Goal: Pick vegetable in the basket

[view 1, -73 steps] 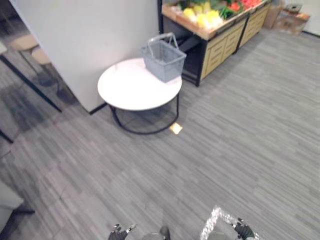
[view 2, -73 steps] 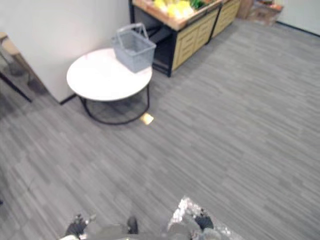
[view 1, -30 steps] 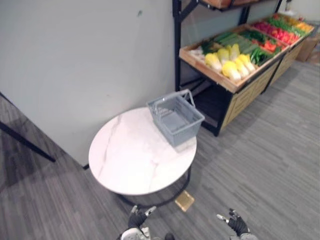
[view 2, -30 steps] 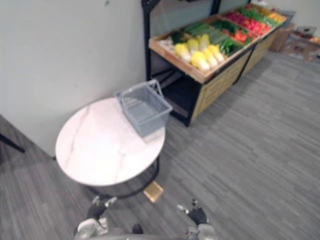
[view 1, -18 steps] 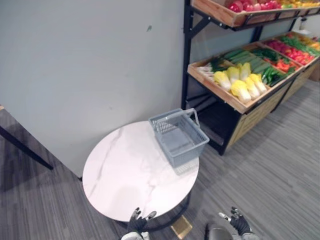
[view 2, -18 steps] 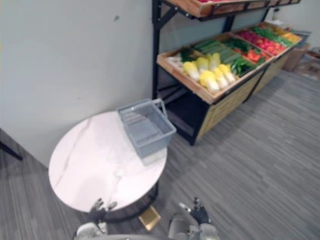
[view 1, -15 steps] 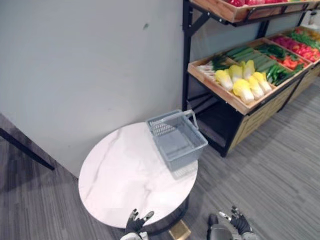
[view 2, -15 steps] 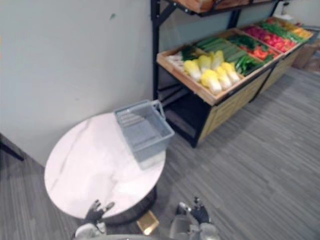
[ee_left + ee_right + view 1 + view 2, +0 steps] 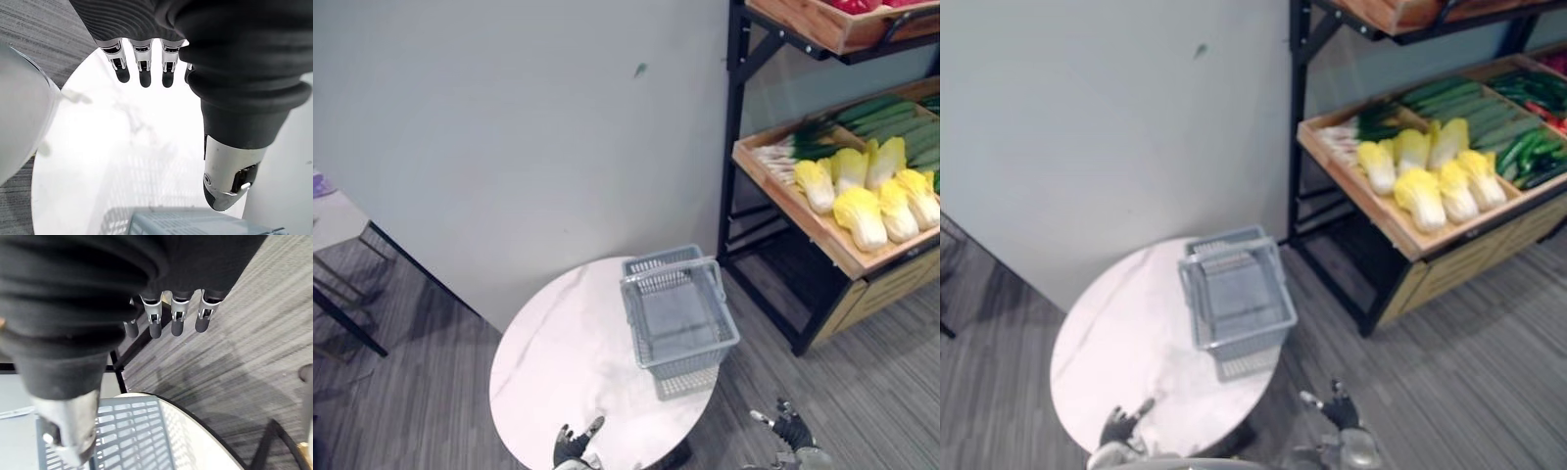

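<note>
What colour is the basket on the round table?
Grey all over. The basket shows best in the left eye view, standing on the white table.

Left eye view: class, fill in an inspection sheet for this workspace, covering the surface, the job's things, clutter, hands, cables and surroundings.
Surface: round white marble-patterned table, carrying just the basket.
Job's things: grey plastic mesh basket upright at the table's shelf-side edge, empty; yellow-green cabbages lying in the wooden shelf tray, beside green leeks.
Clutter: nothing seen.
Hands: left hand open over the table's near edge; right hand open over the floor; both hold nothing.
Cables: nothing seen.
Surroundings: plain grey wall, grey striped floor, black shelf frame.
</note>
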Controlling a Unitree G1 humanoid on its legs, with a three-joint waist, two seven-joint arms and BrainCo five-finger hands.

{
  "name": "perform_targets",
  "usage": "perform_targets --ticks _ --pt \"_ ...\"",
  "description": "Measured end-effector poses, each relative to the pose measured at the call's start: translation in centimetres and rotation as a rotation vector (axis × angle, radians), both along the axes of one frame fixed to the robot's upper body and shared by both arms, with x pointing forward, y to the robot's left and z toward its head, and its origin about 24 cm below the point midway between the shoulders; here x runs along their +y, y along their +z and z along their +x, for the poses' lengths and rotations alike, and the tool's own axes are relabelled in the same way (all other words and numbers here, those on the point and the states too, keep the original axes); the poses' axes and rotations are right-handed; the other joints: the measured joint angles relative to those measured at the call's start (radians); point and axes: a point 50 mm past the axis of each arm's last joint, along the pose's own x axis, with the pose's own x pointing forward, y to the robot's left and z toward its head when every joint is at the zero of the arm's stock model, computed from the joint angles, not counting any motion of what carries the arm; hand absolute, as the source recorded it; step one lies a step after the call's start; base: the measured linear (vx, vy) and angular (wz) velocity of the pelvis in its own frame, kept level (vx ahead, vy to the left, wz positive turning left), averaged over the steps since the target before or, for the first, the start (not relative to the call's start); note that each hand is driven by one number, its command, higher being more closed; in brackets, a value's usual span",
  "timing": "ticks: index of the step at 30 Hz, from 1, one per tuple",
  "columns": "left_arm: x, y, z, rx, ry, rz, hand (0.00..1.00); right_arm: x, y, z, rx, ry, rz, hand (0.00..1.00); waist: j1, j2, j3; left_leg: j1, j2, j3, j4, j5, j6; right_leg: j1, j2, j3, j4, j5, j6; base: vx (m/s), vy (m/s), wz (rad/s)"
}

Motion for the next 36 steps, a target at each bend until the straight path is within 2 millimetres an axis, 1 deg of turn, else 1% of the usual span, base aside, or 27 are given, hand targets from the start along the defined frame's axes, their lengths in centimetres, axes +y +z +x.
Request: perform_targets --ticks 1,2,3,4,5,6,8,9,10,11,12,13,15,17,19,20,21,22,23,25,27,28,30,31,33,35,36 --pt "0.1 0.0 0.0 0.006 -0.011 0.006 0.00 -0.4 0.4 0.3 -0.022 0.001 -0.021 0.00 -0.001 -0.002 -0.001 0.003 -0.007 0.017 -0.035 -0.016 0.005 0.003 -0.004 -0.005 -0.003 0.001 0.002 0.12 0.054 0.32" --pt "0.1 -0.1 -0.2 0.017 -0.042 0.018 0.00 -1.0 1.4 1.1 -0.075 -0.001 -0.058 0.00 0.001 -0.002 -0.001 0.014 -0.023 0.053 -0.125 -0.029 0.009 -0.002 -0.010 -0.006 -0.004 0.003 0.006 0.08 0.115 0.26" --pt "0.3 -0.1 -0.3 0.028 -0.058 0.026 0.00 -1.8 2.4 1.8 -0.125 -0.004 -0.109 0.00 -0.001 -0.005 0.002 0.026 -0.039 0.082 -0.233 -0.013 0.027 -0.007 -0.018 -0.006 -0.001 0.004 0.023 0.07 0.144 0.22" --pt "0.4 -0.2 -0.5 0.035 -0.066 0.033 0.00 -2.3 2.9 2.1 -0.148 -0.011 -0.135 0.00 0.000 -0.011 0.003 0.037 -0.052 0.087 -0.274 -0.010 0.032 -0.011 -0.024 -0.002 0.007 0.001 0.032 0.05 0.162 0.29" --pt "0.5 -0.4 -1.1 0.067 -0.096 0.044 0.00 -2.9 4.1 2.6 -0.202 -0.024 -0.194 0.00 -0.003 -0.016 -0.010 0.054 -0.083 0.076 -0.336 -0.006 0.033 -0.023 -0.025 0.022 0.007 0.004 0.050 0.05 0.156 0.30" --pt "0.8 -0.4 -1.5 0.082 -0.104 0.052 0.00 -3.3 5.5 3.2 -0.263 -0.016 -0.271 0.00 -0.007 -0.026 -0.015 0.060 -0.101 0.074 -0.372 -0.006 0.032 -0.037 -0.025 0.070 -0.012 0.014 0.066 0.02 0.209 0.25" --pt "1.0 -0.3 -1.3 0.076 -0.110 0.063 0.00 -3.6 7.3 4.2 -0.334 0.003 -0.374 0.00 -0.005 -0.037 -0.016 0.065 -0.115 0.079 -0.414 -0.006 0.032 -0.047 -0.029 0.088 -0.031 0.029 0.086 0.00 0.196 0.03" --pt "1.4 -0.3 -1.4 0.088 -0.124 0.074 0.00 -3.6 9.2 5.0 -0.415 0.019 -0.457 0.00 -0.008 -0.035 -0.019 0.094 -0.124 0.088 -0.471 -0.006 0.032 -0.040 -0.027 0.090 -0.051 0.042 0.095 0.00 0.141 -0.05" --pt "1.4 -0.4 -1.5 0.097 -0.138 0.079 0.00 -3.6 10.1 5.3 -0.453 0.024 -0.493 0.00 -0.009 -0.032 -0.022 0.111 -0.126 0.094 -0.502 -0.006 0.032 -0.037 -0.027 0.091 -0.059 0.047 0.096 0.00 0.166 -0.10" --pt "1.3 -0.5 -1.8 0.114 -0.166 0.085 0.00 -3.5 11.7 5.7 -0.520 0.033 -0.571 0.00 -0.010 -0.022 -0.032 0.137 -0.129 0.103 -0.555 -0.006 0.032 -0.036 -0.024 0.093 -0.067 0.054 0.099 0.00 0.117 -0.07" --pt "1.2 -0.6 -2.1 0.130 -0.190 0.090 0.00 -3.4 13.1 6.0 -0.577 0.046 -0.636 0.00 -0.024 -0.020 -0.038 0.151 -0.131 0.101 -0.589 -0.006 0.032 -0.032 -0.020 0.093 -0.076 0.061 0.104 -0.03 0.115 -0.04" --pt "1.3 -0.6 -2.3 0.139 -0.200 0.093 0.00 -3.2 13.9 6.3 -0.612 0.059 -0.669 0.00 -0.029 -0.014 -0.048 0.150 -0.133 0.101 -0.602 -0.006 0.032 -0.032 -0.017 0.092 -0.084 0.068 0.106 -0.05 0.067 0.01" --pt "1.3 -0.7 -2.4 0.155 -0.233 0.098 0.00 -2.8 14.8 6.7 -0.652 0.105 -0.704 0.00 -0.029 -0.020 -0.061 0.146 -0.134 0.102 -0.620 -0.006 0.032 -0.037 -0.007 0.097 -0.110 0.088 0.110 -0.06 0.046 -0.09" --pt "1.3 -0.6 -2.4 0.159 -0.257 0.105 0.00 -2.0 15.2 7.5 -0.676 0.195 -0.709 0.00 -0.028 -0.016 -0.065 0.146 -0.134 0.104 -0.643 -0.006 0.032 -0.039 0.005 0.104 -0.138 0.110 0.116 -0.08 0.040 -0.12" --pt "1.3 -0.6 -2.3 0.160 -0.264 0.108 0.00 -0.4 15.5 9.0 -0.705 0.338 -0.705 0.00 -0.026 -0.018 -0.066 0.141 -0.133 0.102 -0.668 -0.002 0.037 -0.042 0.012 0.105 -0.173 0.140 0.117 -0.09 0.044 -0.04" --pt "1.4 -0.6 -2.2 0.160 -0.267 0.109 0.00 0.0 15.6 9.4 -0.708 0.376 -0.702 0.00 -0.025 -0.020 -0.067 0.139 -0.136 0.101 -0.671 0.000 0.040 -0.042 0.011 0.105 -0.181 0.143 0.120 -0.10 0.036 0.01" --pt "1.4 -0.6 -2.2 0.159 -0.277 0.112 0.00 0.9 15.8 10.6 -0.719 0.473 -0.706 0.00 -0.023 -0.022 -0.067 0.130 -0.141 0.098 -0.671 0.005 0.044 -0.043 0.009 0.105 -0.195 0.157 0.121 -0.09 0.036 0.02" --pt "1.4 -0.6 -2.1 0.157 -0.280 0.113 0.00 1.1 16.0 11.2 -0.722 0.510 -0.714 0.00 -0.021 -0.022 -0.067 0.127 -0.143 0.097 -0.672 0.008 0.046 -0.045 0.008 0.105 -0.201 0.162 0.122 -0.10 0.043 0.02" --pt "1.3 -0.5 -2.0 0.154 -0.291 0.116 0.00 1.4 16.3 12.3 -0.724 0.577 -0.736 0.00 -0.013 -0.021 -0.067 0.118 -0.148 0.097 -0.678 0.015 0.049 -0.055 0.005 0.106 -0.206 0.171 0.123 -0.08 0.035 0.01" --pt "1.5 -0.5 -1.6 0.147 -0.302 0.122 0.00 1.6 16.7 13.6 -0.715 0.646 -0.768 0.00 0.002 -0.021 -0.067 0.108 -0.152 0.093 -0.695 0.031 0.052 -0.063 0.006 0.104 -0.218 0.184 0.122 -0.05 0.018 0.07" --pt "2.0 -0.4 -1.6 0.148 -0.305 0.134 0.00 2.1 17.4 15.8 -0.704 0.718 -0.803 0.00 0.006 -0.024 -0.061 0.087 -0.159 0.069 -0.715 0.054 0.055 -0.077 0.006 0.085 -0.224 0.192 0.119 -0.05 0.004 0.25" --pt "2.3 -0.3 -1.6 0.147 -0.306 0.138 0.00 2.2 17.6 16.4 -0.705 0.730 -0.814 0.00 0.008 -0.025 -0.055 0.082 -0.159 0.065 -0.717 0.059 0.055 -0.080 0.007 0.081 -0.224 0.194 0.118 -0.04 -0.010 0.22" --pt "3.1 -0.2 -1.8 0.167 -0.308 0.156 0.00 2.8 19.3 18.7 -0.717 0.781 -0.867 0.00 0.032 -0.027 -0.024 0.063 -0.155 0.058 -0.722 0.071 0.055 -0.096 0.013 0.076 -0.231 0.210 0.110 -0.04 -0.022 0.08" --pt "3.2 -0.3 -2.1 0.179 -0.311 0.156 0.00 3.0 19.7 19.3 -0.720 0.791 -0.881 0.00 0.037 -0.029 -0.012 0.059 -0.154 0.055 -0.722 0.074 0.054 -0.096 0.015 0.074 -0.236 0.214 0.109 -0.03 -0.024 0.05" --pt "3.4 -0.5 -3.1 0.215 -0.311 0.147 0.00 3.5 21.2 21.1 -0.721 0.817 -0.930 0.00 0.058 -0.034 0.026 0.040 -0.152 0.043 -0.722 0.085 0.055 -0.113 0.018 0.062 -0.237 0.219 0.103 -0.02 -0.027 0.13" --pt "3.4 -0.6 -3.6 0.230 -0.309 0.141 0.00 3.8 22.0 22.1 -0.716 0.833 -0.960 0.00 0.068 -0.037 0.040 0.014 -0.152 0.030 -0.722 0.094 0.056 -0.131 0.019 0.054 -0.241 0.228 0.096 -0.01 -0.023 0.21" --pt "3.4 -0.6 -3.8 0.233 -0.306 0.140 0.00 3.8 22.8 22.8 -0.714 0.836 -0.977 0.00 0.076 -0.037 0.061 0.007 -0.152 0.019 -0.722 0.098 0.058 -0.130 0.019 0.049 -0.245 0.229 0.096 -0.01 -0.017 0.21"
